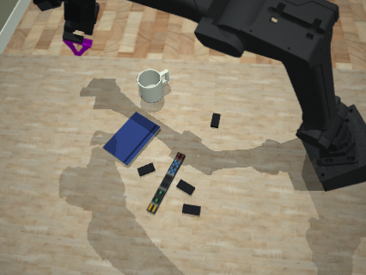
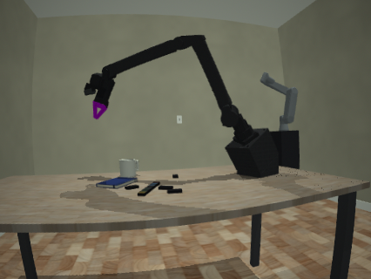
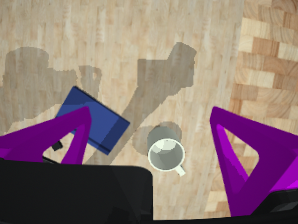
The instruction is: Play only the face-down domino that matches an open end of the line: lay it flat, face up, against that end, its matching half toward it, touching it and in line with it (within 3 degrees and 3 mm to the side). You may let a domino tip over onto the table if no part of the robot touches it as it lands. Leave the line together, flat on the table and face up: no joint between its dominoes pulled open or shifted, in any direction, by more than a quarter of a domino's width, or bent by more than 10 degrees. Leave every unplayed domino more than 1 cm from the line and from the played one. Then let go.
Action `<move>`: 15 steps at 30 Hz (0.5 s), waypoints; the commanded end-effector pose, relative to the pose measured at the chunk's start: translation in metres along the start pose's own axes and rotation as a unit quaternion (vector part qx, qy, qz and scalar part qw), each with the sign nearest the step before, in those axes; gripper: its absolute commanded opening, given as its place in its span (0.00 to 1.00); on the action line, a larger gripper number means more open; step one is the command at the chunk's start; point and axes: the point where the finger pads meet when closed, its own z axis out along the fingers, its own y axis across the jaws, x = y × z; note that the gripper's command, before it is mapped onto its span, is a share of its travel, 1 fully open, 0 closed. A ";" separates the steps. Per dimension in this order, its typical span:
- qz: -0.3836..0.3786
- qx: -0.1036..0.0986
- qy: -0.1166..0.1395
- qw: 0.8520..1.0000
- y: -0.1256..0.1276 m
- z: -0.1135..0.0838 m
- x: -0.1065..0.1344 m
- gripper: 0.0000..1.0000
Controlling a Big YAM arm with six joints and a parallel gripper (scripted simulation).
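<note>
The face-up domino line (image 1: 167, 183) lies diagonally in the middle of the table, with a red end at the top and a yellow end at the bottom. It also shows in the exterior view (image 2: 148, 187). Several black face-down dominoes lie around it: one to its left (image 1: 146, 169), two to its right (image 1: 186, 186) (image 1: 191, 210), and one farther off (image 1: 215, 120). My gripper (image 1: 77, 45) (image 2: 98, 110) with purple fingers is open and empty. It hangs high above the table's far left part, far from all dominoes. In the wrist view the fingers frame the mug.
A white mug (image 1: 151, 85) stands at the back of the table; it also shows in the wrist view (image 3: 166, 155). A blue notebook (image 1: 131, 137) lies left of the line. The arm's black base (image 1: 335, 150) sits at the right edge. A grey second arm (image 2: 283, 102) stands behind it.
</note>
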 end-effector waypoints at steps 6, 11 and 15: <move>-0.025 0.025 -0.048 0.998 0.032 -0.012 -0.028 1.00; -0.028 0.028 -0.053 0.998 0.035 -0.012 -0.030 1.00; -0.026 0.017 -0.032 0.999 0.033 0.006 -0.016 1.00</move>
